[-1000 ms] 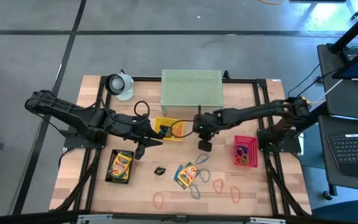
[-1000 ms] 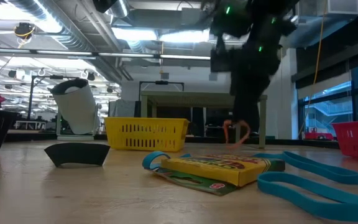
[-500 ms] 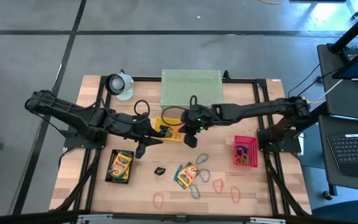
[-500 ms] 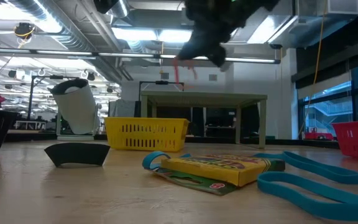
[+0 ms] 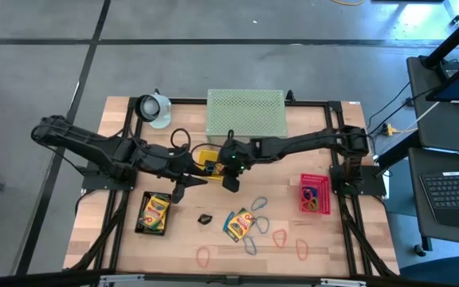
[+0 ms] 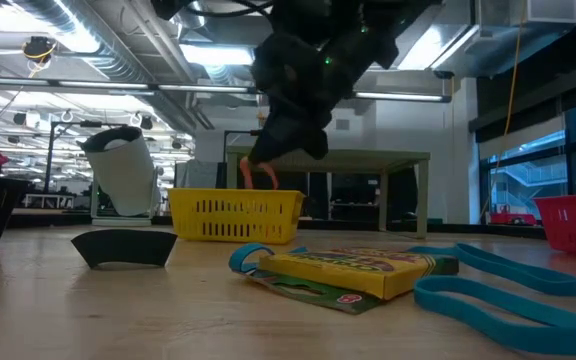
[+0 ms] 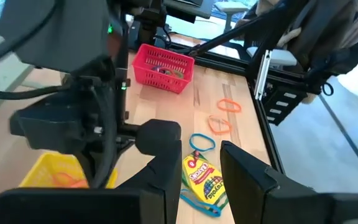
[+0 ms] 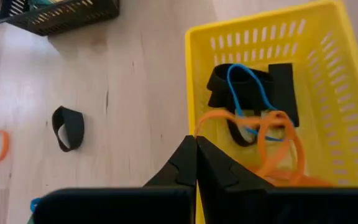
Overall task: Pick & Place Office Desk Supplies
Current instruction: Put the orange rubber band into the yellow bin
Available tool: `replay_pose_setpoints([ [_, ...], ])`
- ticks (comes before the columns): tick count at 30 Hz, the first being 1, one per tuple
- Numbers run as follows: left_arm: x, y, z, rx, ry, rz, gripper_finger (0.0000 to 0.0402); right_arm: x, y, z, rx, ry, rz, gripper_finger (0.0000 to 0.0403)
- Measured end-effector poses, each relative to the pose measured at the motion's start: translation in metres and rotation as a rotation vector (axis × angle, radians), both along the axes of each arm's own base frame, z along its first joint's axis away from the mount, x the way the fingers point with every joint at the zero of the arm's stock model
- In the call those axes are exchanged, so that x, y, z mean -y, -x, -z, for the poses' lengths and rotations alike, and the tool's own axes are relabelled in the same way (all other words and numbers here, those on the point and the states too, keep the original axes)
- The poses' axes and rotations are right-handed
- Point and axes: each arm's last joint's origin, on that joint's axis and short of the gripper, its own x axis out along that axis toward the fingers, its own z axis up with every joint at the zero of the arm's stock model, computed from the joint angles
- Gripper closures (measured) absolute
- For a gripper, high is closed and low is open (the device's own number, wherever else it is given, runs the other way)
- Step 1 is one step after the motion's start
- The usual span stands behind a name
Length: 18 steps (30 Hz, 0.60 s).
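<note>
My right gripper (image 5: 231, 182) is shut on an orange loop (image 8: 278, 134) and hangs over the near right part of the yellow mesh tray (image 5: 207, 156). Black clips (image 8: 247, 87) and a blue loop (image 8: 248, 84) lie in that tray. My left gripper (image 5: 183, 190) hovers open and holds nothing, just left of the tray. A crayon box (image 5: 240, 225) lies on the wood near the front. A black clip (image 5: 205, 218) lies to its left. Several blue, red and orange loops (image 5: 280, 237) lie around it. Another crayon box (image 5: 154, 211) lies in the black tray. My right gripper pinches the orange loop between its two fingertips at one spot on the band (image 8: 211, 118). The fingers slant down from the table's right side. The loop hangs slack below them (image 6: 258, 176), above the yellow tray's inside.
The pale green mesh shelf (image 5: 245, 112) stands behind the yellow tray. A pink tray (image 5: 315, 194) sits at the right, and a white lamp-like object (image 5: 154, 108) at the far left. Bare wood lies along the near edge.
My right gripper has carried the orange loop toward the table's left edge, from beside the pink tray's side to over the yellow tray, and has tipped from straight down to a leftward slant. The loop hangs from it, clear of the table. The fingers have stayed shut.
</note>
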Motion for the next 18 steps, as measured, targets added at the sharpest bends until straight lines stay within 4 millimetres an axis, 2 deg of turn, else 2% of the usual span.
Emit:
replay_pose_setpoints([
  [4,-0.004,0.017,-0.006,-0.009,-0.035,-0.004,0.0297,0.004,0.0,-0.001,0.003,0.022,0.026,0.04],
  [8,-0.011,0.043,-0.013,-0.025,-0.058,-0.043,0.0297,0.01,0.0,0.0,0.001,0.022,0.039,0.0391],
  [12,-0.016,0.068,-0.02,0.033,-0.056,-0.075,0.0297,0.017,0.0,0.0,0.006,0.032,0.044,0.0382],
  [15,-0.021,0.083,-0.01,0.077,-0.025,-0.111,0.0297,0.022,0.0,0.0,0.001,0.031,0.055,0.0373],
  [18,-0.024,0.092,0.011,0.097,0.038,-0.139,0.0297,0.024,0.001,0.0,-0.007,0.006,0.047,0.0352],
])
